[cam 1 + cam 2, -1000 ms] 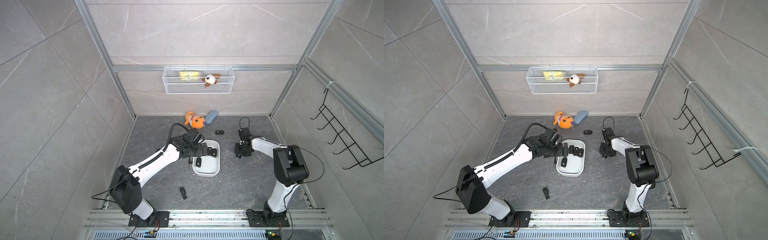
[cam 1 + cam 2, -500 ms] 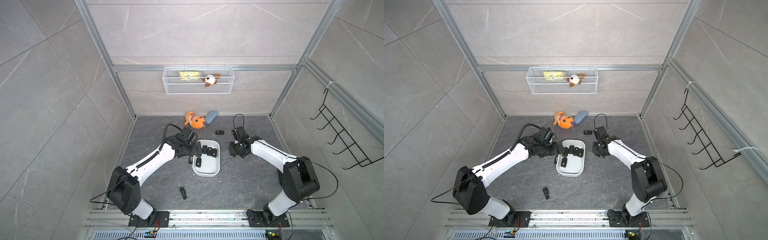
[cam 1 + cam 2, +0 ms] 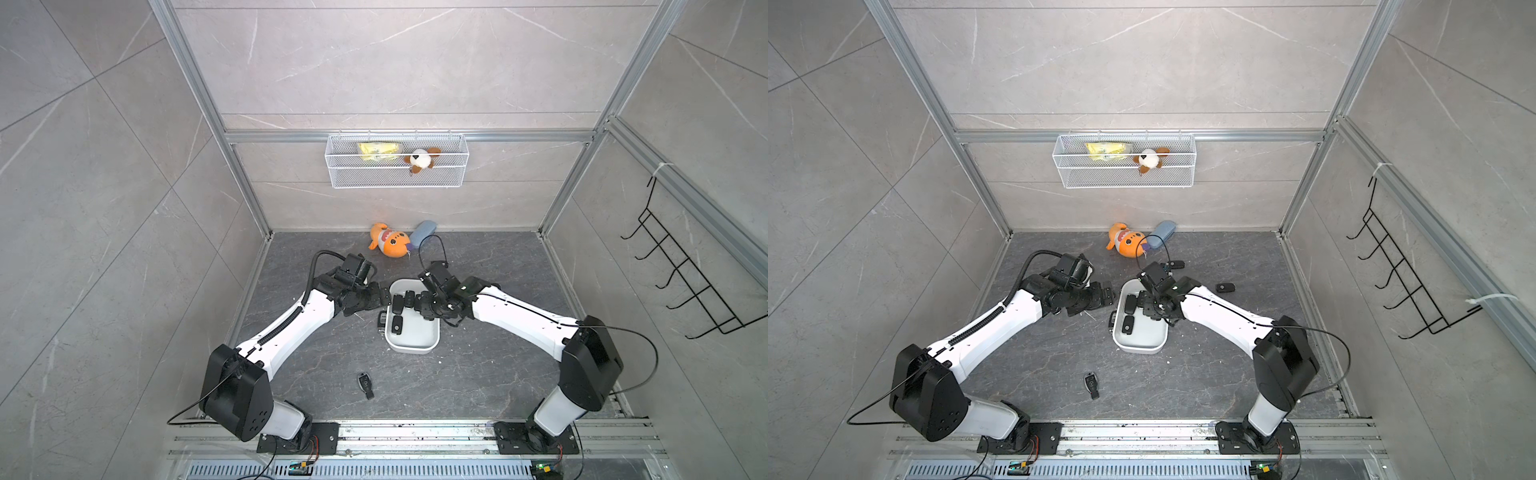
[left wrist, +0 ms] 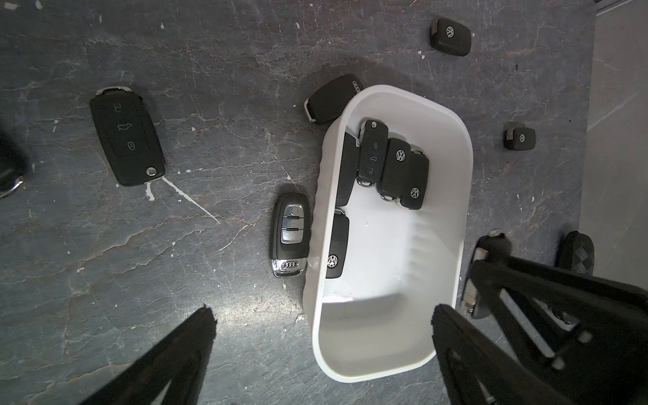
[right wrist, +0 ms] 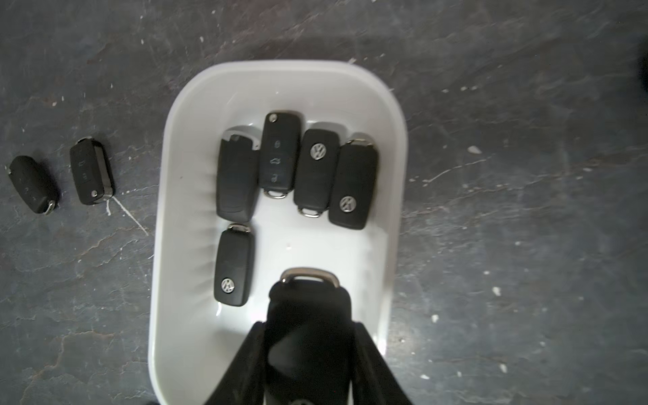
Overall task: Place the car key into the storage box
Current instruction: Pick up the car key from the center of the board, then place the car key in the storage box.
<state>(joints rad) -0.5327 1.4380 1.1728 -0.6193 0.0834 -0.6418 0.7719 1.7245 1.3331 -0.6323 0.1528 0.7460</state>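
Directly over storage box (image 5: 392,175), right gripper (image 5: 308,329) pinches car key (image 5: 308,301).

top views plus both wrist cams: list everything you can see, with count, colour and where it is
storage box: one, white, mid-floor between the arms
boxed keys: five, black, lying on the box's bottom
held key: one, black, over the box
loose keys: at least six, black, on the floor around the box
orange plush: one, floor by the back wall
blue-grey case: one, beside that plush
wire basket: one, white, on the back wall
yellow packet: one, in the basket
brown-and-white plush: one, in the basket
hook rack: one, black, right-hand wall
left pincer: open, at the box's side
right pincer: shut on the held key
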